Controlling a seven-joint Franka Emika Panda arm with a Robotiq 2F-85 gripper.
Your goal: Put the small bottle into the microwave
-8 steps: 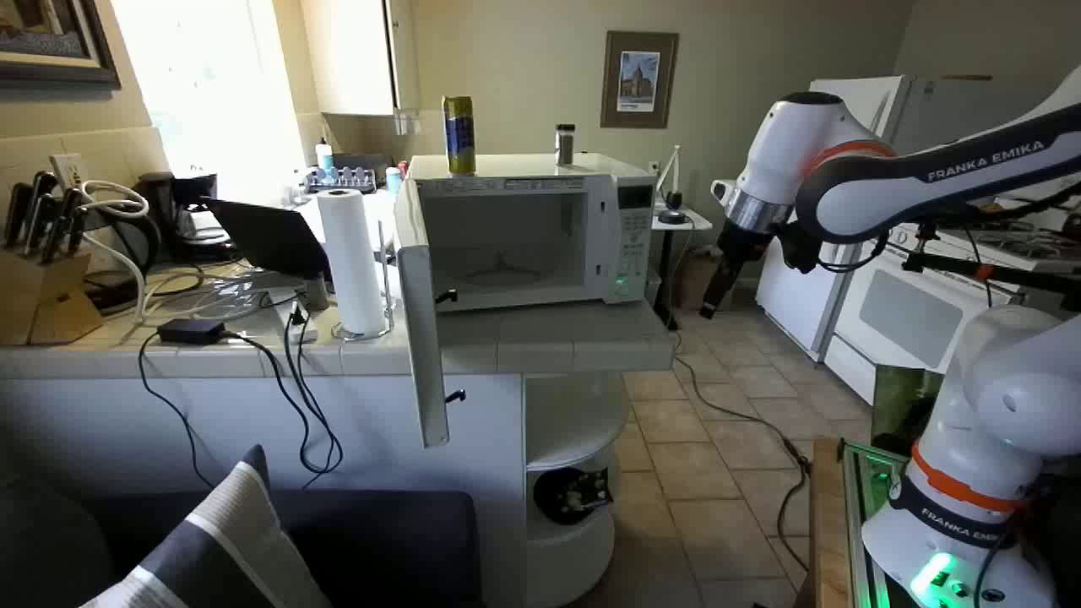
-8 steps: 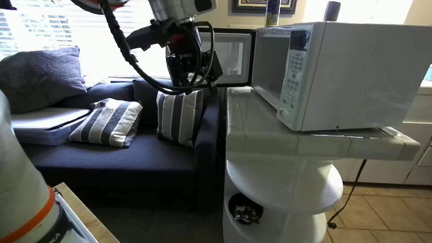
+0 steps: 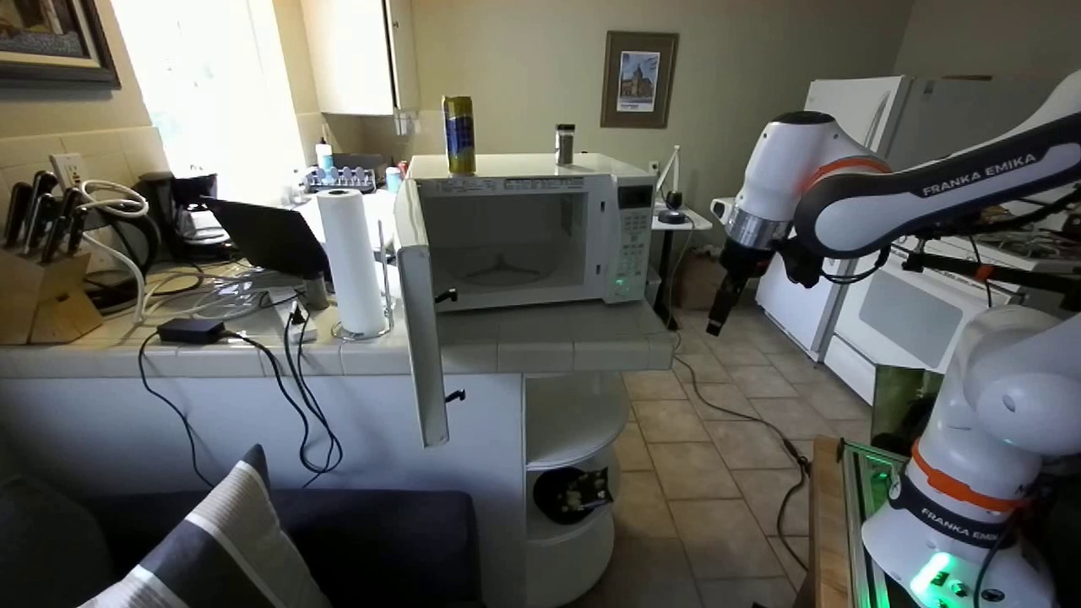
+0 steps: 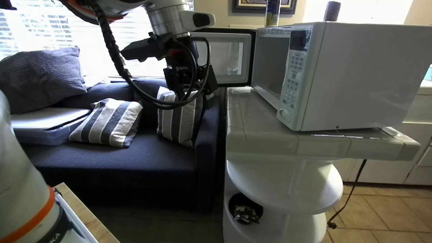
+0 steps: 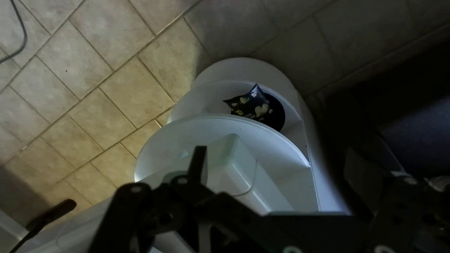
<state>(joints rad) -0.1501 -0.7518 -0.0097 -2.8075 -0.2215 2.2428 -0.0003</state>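
The microwave gapes open, but the small bottle stands on top, the claw hangs clear, spread and empty: grasp and placement surely remain!

In an exterior view I have open air between my gripper and the microwave. The small bottle stands upright on the roof, with a wide gap between it and the tall can. The open door walls off 1 side of the mouth, its 2 hooks jutting from the inner face; the rest of the mouth lies open. Low inside sits a 3-armed piece. A cable loop hangs beside my gripper.
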